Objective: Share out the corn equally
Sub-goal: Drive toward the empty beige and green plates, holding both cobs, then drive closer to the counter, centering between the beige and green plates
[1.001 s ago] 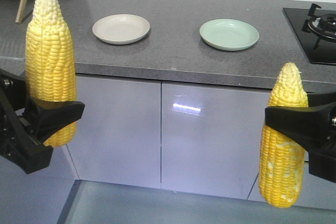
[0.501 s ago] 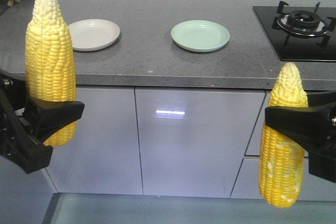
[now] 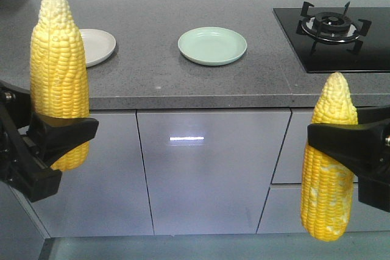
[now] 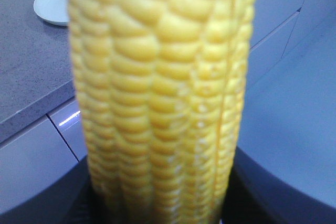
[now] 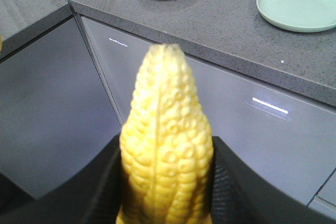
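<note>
Grey speckled stone table (image 3: 183, 83) fills the front view, with a round beige plate (image 3: 97, 45) and a round pale green plate (image 3: 212, 45) on it, both bare. Your left end effector (image 3: 61, 133) is clamped on a bright yellow husked corn cob (image 3: 58, 71), and your right end effector (image 3: 334, 141) grips a second yellow corn cob (image 3: 332, 175). Both cobs are upright, short of the table.

Left wrist: kernels everywhere.

Right wrist: cob tip, plates beyond.

Looks like the carry stage. Next you'd reach in and lay one cob per plate.
</note>
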Available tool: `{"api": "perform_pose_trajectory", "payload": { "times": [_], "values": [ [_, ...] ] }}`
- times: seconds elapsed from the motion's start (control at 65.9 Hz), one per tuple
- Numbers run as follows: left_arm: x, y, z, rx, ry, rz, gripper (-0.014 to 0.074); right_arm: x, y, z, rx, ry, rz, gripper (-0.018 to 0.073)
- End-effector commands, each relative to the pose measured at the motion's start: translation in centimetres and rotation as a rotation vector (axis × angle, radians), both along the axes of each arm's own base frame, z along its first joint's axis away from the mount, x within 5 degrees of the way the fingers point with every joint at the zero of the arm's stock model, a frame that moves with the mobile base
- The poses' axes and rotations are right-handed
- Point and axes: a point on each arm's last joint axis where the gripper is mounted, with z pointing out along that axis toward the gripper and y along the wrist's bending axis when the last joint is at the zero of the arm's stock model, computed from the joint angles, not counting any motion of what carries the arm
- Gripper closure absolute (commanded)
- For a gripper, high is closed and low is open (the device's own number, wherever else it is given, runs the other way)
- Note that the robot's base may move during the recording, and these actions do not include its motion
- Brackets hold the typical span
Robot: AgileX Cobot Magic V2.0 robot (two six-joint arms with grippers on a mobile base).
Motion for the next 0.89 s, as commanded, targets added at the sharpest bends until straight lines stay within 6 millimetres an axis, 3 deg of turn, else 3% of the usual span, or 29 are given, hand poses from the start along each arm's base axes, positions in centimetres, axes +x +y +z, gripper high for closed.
{"api": "perform_pose_trajectory", "payload": {
  "times": [0.0,0.88],
  "values": [
    [-0.19,0.11,1.67,-0.075,-0.081,0.01,0.0296,0.09,-0.07,1.29,0.047,-0.069,-0.025,0.0365],
    [-0.19,0.11,1.67,-0.075,-0.081,0.01,0.0296,0.09,-0.07,1.29,0.047,-0.069,-0.025,0.0365]
  ]
}}
